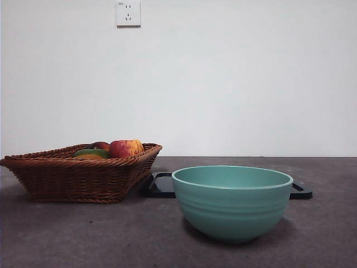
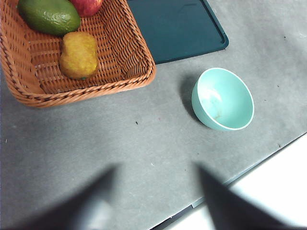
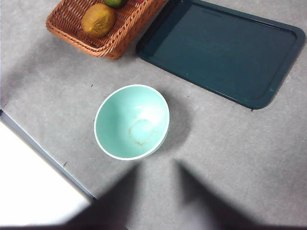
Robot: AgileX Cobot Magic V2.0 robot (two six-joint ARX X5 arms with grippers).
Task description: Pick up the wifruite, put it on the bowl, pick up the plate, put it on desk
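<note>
The wifruite (image 2: 79, 55), a brownish-yellow oval fruit, lies in the brown wicker basket (image 2: 29, 81); it also shows in the right wrist view (image 3: 98, 20). The teal bowl (image 1: 232, 204) stands empty on the desk (image 1: 83, 234), right of the basket. Behind it lies the plate (image 1: 162, 187), a flat dark teal rectangular tray. My left gripper (image 2: 156, 167) hangs open high above bare desk between basket and bowl (image 2: 223, 99). My right gripper (image 3: 158, 165) is open too, high above the desk just beside the bowl (image 3: 132, 122). Neither holds anything, and neither shows in the front view.
The basket (image 1: 78, 173) also holds a green fruit (image 2: 48, 15) and a red apple (image 1: 125, 148). The plate (image 3: 225, 48) lies just beside the basket's corner. The desk's near edge (image 2: 249, 167) runs close to the bowl. A wall socket (image 1: 128, 13) sits high on the white wall.
</note>
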